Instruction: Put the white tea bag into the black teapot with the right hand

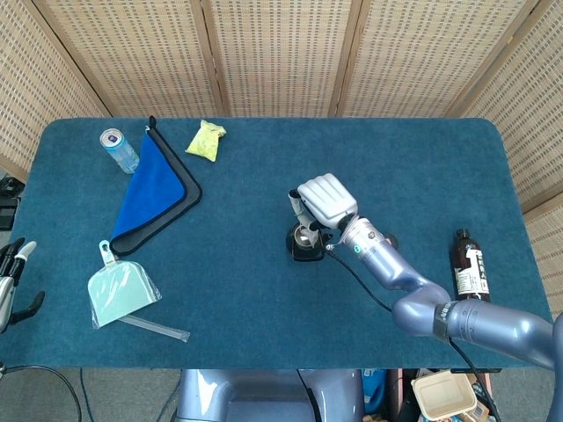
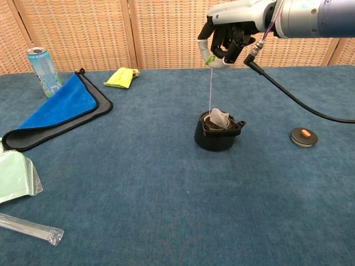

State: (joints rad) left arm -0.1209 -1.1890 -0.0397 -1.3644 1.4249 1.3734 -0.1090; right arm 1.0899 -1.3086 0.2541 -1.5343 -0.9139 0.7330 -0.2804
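- Tea bag (image 1: pixel 305 234), head view: a pale scrap sitting in the mouth of the black teapot (image 1: pixel 306 243), mid-tabletop (image 1: pixel 264 299). The right hand (image 1: pixel 325 199) hangs just over and to the right of the pot, hiding the string.
- Far left, at the near edge, the left hand (image 1: pixel 10 280) shows only in part; its thumb and fingers are apart.
- Chest view: the right hand (image 2: pixel 224 41) sits high above the teapot (image 2: pixel 217 132), fingers (image 2: pixel 213 55) pinched on the tag end of a thin string (image 2: pixel 210 88) running straight down to the bag (image 2: pixel 218 117), which stands partly inside the opening, its top above the rim.
- A small lid (image 2: pixel 303 136) lies well to the right.
- Handling, as I judge: the bag is very light, soft and crumples; it swings on the string, so the tag is the sensible hold, lowered slowly.
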